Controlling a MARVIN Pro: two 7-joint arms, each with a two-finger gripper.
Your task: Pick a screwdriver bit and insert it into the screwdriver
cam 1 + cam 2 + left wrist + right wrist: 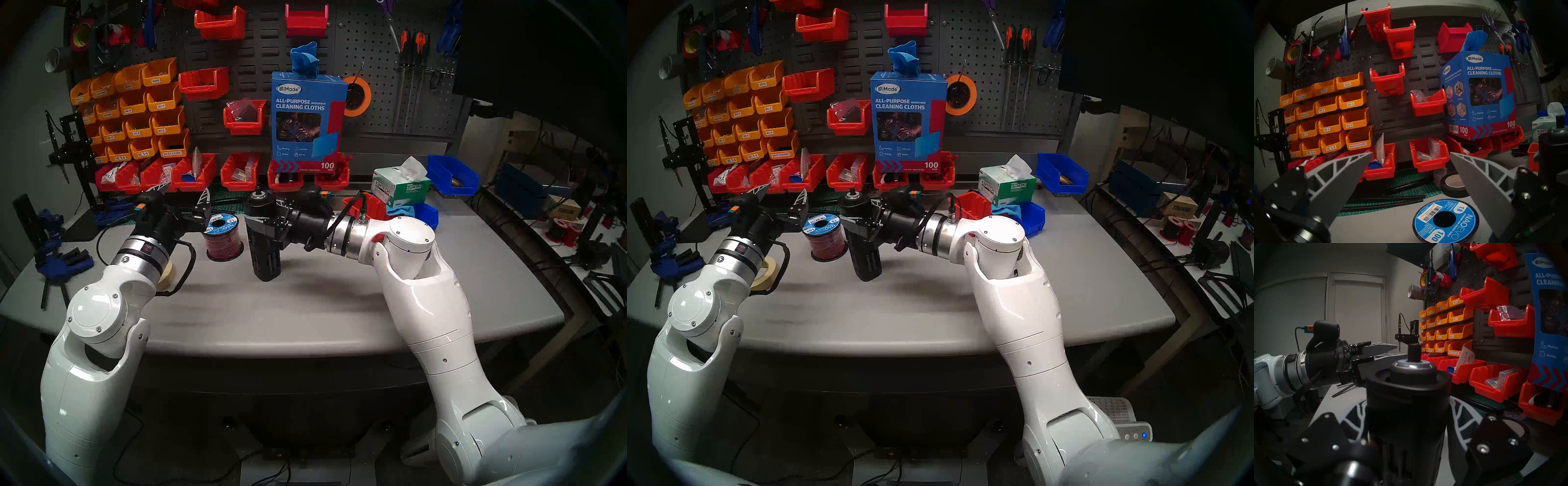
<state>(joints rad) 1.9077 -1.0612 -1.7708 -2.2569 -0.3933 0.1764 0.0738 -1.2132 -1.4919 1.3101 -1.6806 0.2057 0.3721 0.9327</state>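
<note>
right gripper [276,220]: clamped on the screwdriver [263,237] from the side, upper half of the body, one finger each side; wrist view confirms both fingers hard against the black casing.
screwdriver: held upright, slightly tilted, standing on the table [305,305]; silver-ringed socket end up, a short dark stub stands in the socket. Slotted recesses visible on the lower half.
left gripper [185,198]: fingers spread wide, nothing between them. Hangs over the table's left rear, above and just left of the wire spool [222,237].
screwdriver bit: can't tell if the stub in the socket is it. Thin black rods [1383,202] lie on the green cutting mat [1398,186] ahead of the left gripper; too dim to say what they are.
gap between grippers: left fingertips sit near the screwdriver top, not touching; spool between them, lower down.
wire spool: blue label, red wire, stands on the table just left of the screwdriver.
tape: black roll [1454,185] at the mat's edge behind the spool; beige roll [766,271] under the left wrist.
rear: red bins [237,173] in a row along the table's back edge, cleaning cloths box [307,118] on top of two of them, tissue box [400,185] to the right.
</note>
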